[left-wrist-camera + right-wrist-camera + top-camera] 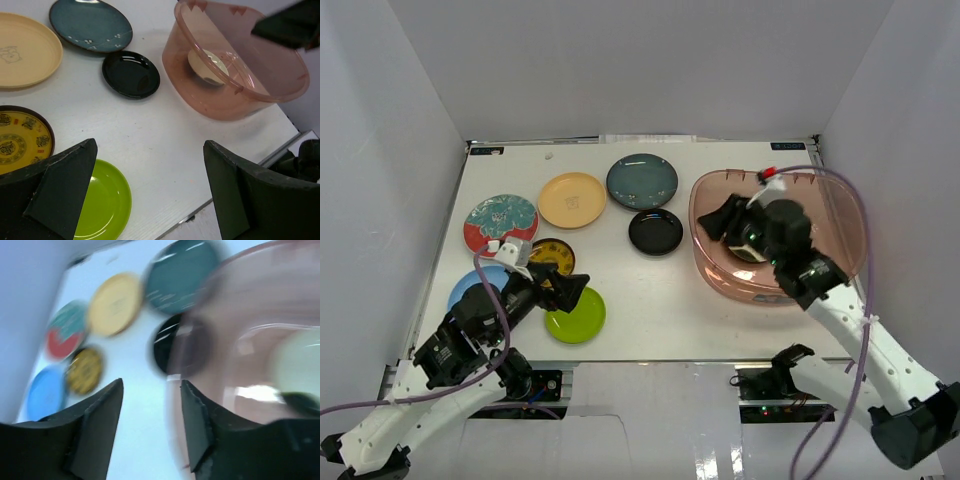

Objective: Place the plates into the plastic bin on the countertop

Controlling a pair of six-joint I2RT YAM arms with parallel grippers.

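Observation:
Several plates lie on the white countertop (640, 290): red-and-teal (500, 222), pale yellow (572, 199), dark teal (642, 181), black (655, 231), yellow-orange patterned (552, 256), light blue (470, 290) and lime green (578, 315). The plastic bin (705, 262) stands at the right with a cream plate (207, 65) in it. My left gripper (570, 290) is open and empty, high above the lime green plate (102, 205). My right gripper (720, 218) is open and empty over the bin's left rim (187, 390). The right wrist view is blurred.
Pale grey walls close in the countertop at the back and both sides. The countertop's front edge (200, 210) runs close below the lime green plate. A violet cable (865, 300) loops along the right arm beside the bin.

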